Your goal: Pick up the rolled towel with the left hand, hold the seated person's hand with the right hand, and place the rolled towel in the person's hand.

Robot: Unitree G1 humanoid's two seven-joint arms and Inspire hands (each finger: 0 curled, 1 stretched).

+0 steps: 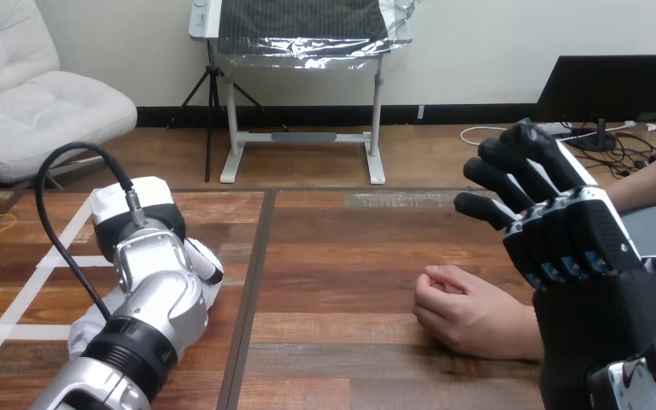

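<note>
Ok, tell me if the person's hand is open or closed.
Closed: the person's hand lies on the table, curled into a loose fist.

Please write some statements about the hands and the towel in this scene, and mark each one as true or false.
1. The person's hand rests on the table, loosely curled. True.
2. The right hand grips the person's hand. False: its fingers are straight and held up above the table, apart from the person's hand.
3. The rolled towel lies in the person's hand. False: that hand holds nothing; the towel shows under the left arm.
4. The left hand is over the table's left part. True.
</note>
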